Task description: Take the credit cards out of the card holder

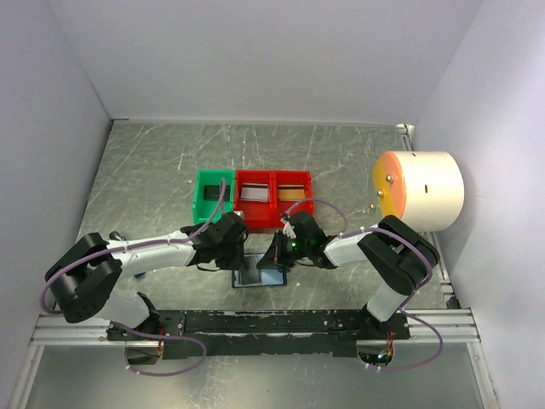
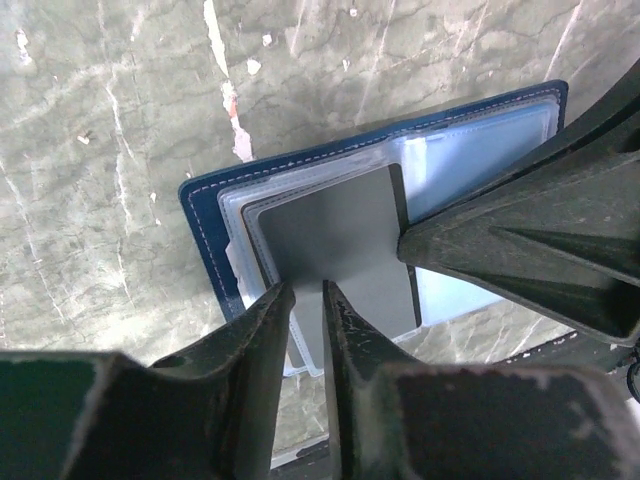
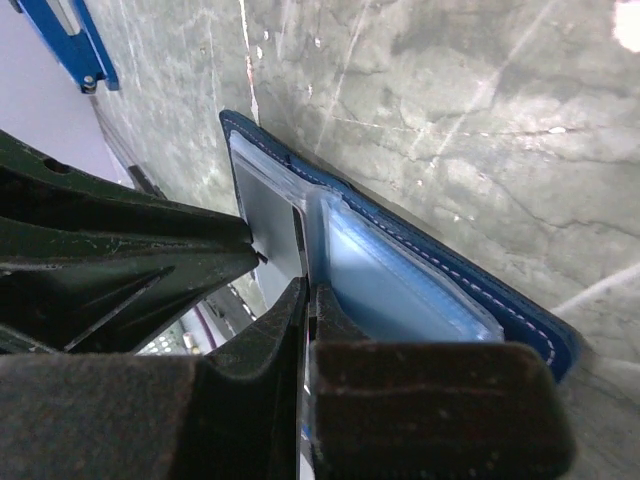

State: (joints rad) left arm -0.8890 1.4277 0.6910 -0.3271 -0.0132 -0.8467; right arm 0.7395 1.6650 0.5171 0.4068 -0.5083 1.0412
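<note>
The card holder (image 1: 255,278) lies open on the table between my two grippers, navy outside (image 2: 205,240) with pale blue sleeves (image 3: 400,285). A silvery grey credit card (image 2: 335,235) sticks partway out of its left-hand sleeve and also shows in the right wrist view (image 3: 265,215). My left gripper (image 2: 307,292) stands over the card's near edge, jaws a narrow gap apart with the card showing flat between the tips. My right gripper (image 3: 310,290) is shut, its tips down at the fold beside the card. Whether it pinches a sleeve is unclear.
Behind the holder stand a green bin (image 1: 201,194) and two red bins (image 1: 273,198) joined in a row, each with a card inside. A big white drum with an orange face (image 1: 421,192) sits at the right. A small bright-blue object (image 3: 65,40) lies nearby.
</note>
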